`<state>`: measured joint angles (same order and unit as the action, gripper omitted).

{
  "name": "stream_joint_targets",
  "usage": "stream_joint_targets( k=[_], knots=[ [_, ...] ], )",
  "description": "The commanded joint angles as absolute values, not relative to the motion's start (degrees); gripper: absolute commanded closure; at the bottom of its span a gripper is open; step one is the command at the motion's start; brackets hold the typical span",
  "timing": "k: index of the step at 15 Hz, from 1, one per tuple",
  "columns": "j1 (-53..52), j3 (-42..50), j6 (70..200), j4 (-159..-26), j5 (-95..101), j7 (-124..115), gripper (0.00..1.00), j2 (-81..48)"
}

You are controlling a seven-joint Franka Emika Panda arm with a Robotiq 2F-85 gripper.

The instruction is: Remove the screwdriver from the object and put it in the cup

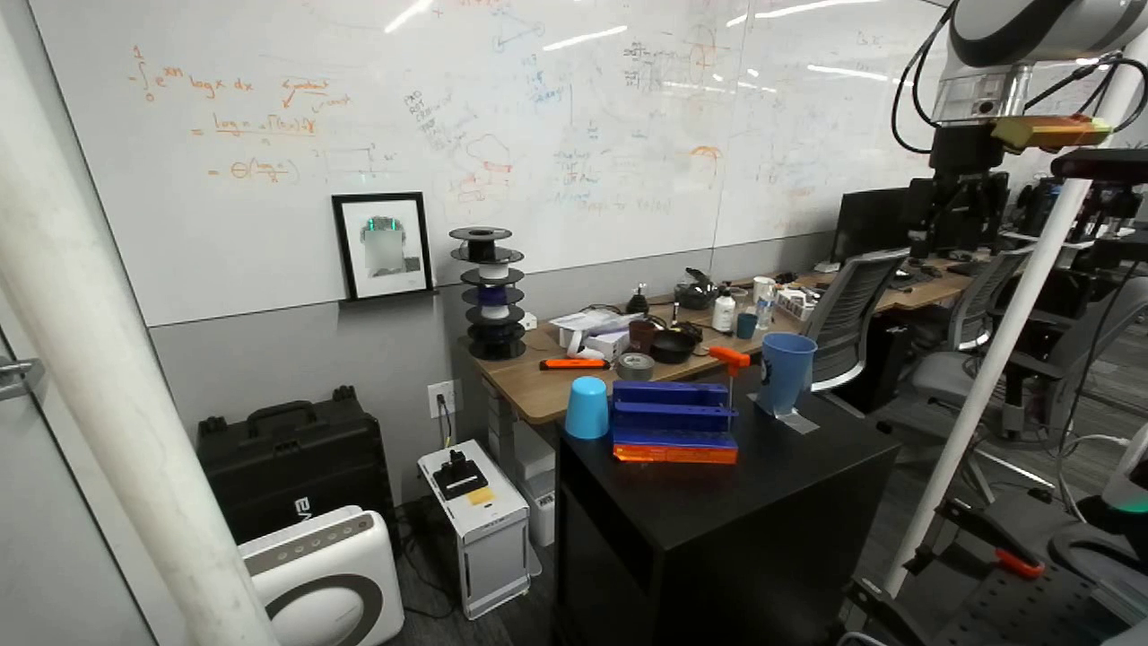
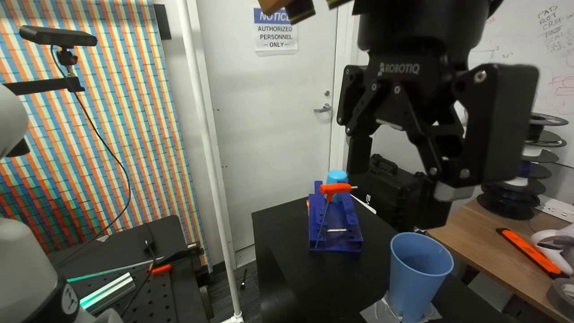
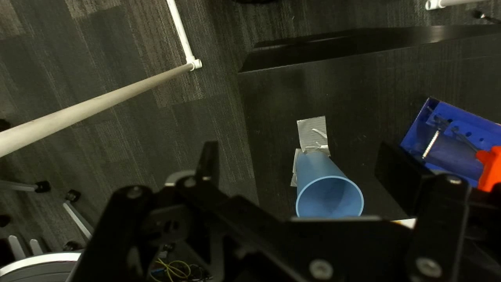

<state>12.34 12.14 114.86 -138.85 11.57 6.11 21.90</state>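
The screwdriver has an orange T-shaped handle (image 1: 731, 359) (image 2: 336, 188) and a thin metal shaft. It stands in a blue holder (image 1: 668, 417) (image 2: 337, 244) with an orange front edge. In the wrist view the handle (image 3: 492, 168) and the holder (image 3: 454, 152) are partly cut off at the right edge. A blue cup (image 1: 787, 372) (image 2: 417, 282) stands upright, mouth up, taped to the black cabinet top; its inside looks empty in the wrist view (image 3: 319, 172). My gripper (image 2: 398, 184) is open and empty, above the cup and apart from it.
A light blue cup (image 1: 587, 408) stands upside down beside the holder. The black cabinet top (image 1: 682, 502) ends in open edges. A wooden desk (image 1: 529, 386) with clutter and a spool stack (image 1: 493, 296) stands behind. White poles (image 1: 995, 359) (image 2: 210, 157) rise near the cabinet.
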Motion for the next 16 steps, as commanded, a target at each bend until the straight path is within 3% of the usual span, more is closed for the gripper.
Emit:
stream_joint_targets(
  k=[1, 16],
  knots=[
    [12.4, 12.1, 114.8, -138.8, 11.5, 6.1, 0.0, 21.9],
    [1.9, 2.5, 136.2, -135.1, 3.7, 0.5, 0.0, 6.4]
  ],
)
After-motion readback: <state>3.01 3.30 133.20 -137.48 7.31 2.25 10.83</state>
